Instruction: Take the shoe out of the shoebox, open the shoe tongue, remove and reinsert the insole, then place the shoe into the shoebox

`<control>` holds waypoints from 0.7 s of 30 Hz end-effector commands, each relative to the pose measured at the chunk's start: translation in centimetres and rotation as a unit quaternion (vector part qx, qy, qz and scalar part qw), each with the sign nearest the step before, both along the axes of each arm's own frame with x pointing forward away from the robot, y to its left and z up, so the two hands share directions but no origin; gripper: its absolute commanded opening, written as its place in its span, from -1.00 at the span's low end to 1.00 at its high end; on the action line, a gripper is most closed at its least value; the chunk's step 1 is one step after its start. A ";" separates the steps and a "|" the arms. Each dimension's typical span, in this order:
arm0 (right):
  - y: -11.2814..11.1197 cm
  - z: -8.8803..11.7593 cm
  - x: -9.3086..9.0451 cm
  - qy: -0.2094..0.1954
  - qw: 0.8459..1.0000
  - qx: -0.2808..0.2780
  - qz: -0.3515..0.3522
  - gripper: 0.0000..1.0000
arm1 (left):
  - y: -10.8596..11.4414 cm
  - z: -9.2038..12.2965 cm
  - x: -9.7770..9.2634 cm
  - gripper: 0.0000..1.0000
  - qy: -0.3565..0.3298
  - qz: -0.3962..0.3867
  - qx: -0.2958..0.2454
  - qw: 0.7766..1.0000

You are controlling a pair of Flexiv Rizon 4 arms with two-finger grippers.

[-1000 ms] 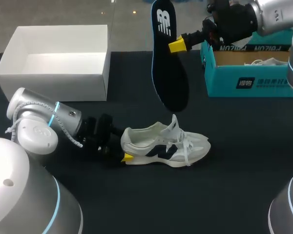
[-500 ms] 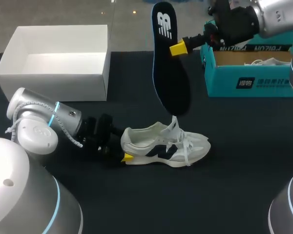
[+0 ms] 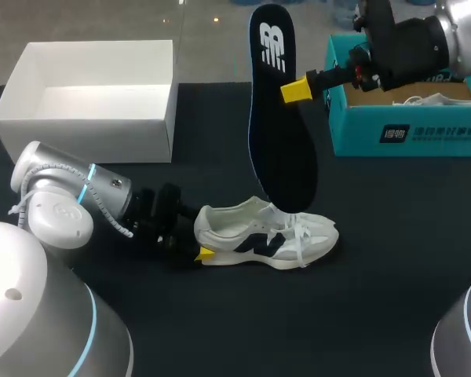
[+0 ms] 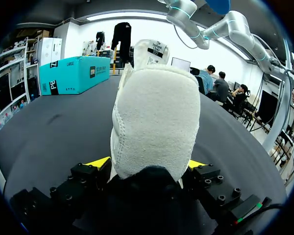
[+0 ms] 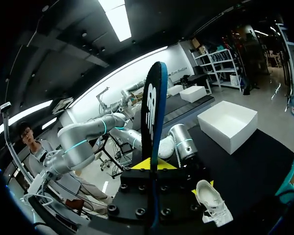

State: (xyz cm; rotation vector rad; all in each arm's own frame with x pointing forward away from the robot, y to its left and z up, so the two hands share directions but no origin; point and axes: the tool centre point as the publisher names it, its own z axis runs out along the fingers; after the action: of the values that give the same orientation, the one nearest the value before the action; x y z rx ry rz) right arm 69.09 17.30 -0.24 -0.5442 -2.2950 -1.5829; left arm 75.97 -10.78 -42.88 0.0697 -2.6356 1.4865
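Now the shoe (image 3: 267,232) sits on its sole on the table (image 3: 377,275), heel clamped in the left end effector (image 4: 149,166). Above it hangs the insole (image 3: 281,133), nearly upright, lower end near the tongue, pinched by the right end effector (image 5: 151,164). Teal shoebox (image 3: 408,133) stands far right.

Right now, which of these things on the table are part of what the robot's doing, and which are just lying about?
In the job: white sneaker, heel in the left gripper; dark insole, held by the right gripper; empty white box, likely its shoebox.
Lying about, it seems: nothing; the teal box with something white inside is in the job too.
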 end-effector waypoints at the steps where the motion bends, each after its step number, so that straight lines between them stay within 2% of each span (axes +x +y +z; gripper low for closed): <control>1: 0.0 -0.2 -1.7 -0.001 1.000 -0.008 -0.028 -1.00 | 0.0 -0.3 0.0 -1.00 0.000 0.000 0.002 1.000; 6: -0.3 -0.4 -2.4 -0.003 0.999 -0.008 -0.046 -1.00 | 0.0 -0.3 0.0 -1.00 0.000 0.000 0.002 1.000; 8: -0.5 -0.4 -2.3 -0.012 0.998 -0.010 -0.055 -1.00 | 0.0 -0.3 0.0 -1.00 0.000 0.000 0.002 1.000; 21: -0.5 -0.4 -2.3 -0.012 0.998 -0.010 -0.055 -1.00 | 0.0 -0.3 0.0 -1.00 0.000 0.000 0.002 1.000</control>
State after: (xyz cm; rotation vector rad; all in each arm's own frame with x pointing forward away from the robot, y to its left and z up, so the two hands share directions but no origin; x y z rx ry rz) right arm 66.70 16.61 -0.58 -0.6672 -2.3365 -1.6287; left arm 75.97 -10.78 -42.89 0.0697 -2.6356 1.4865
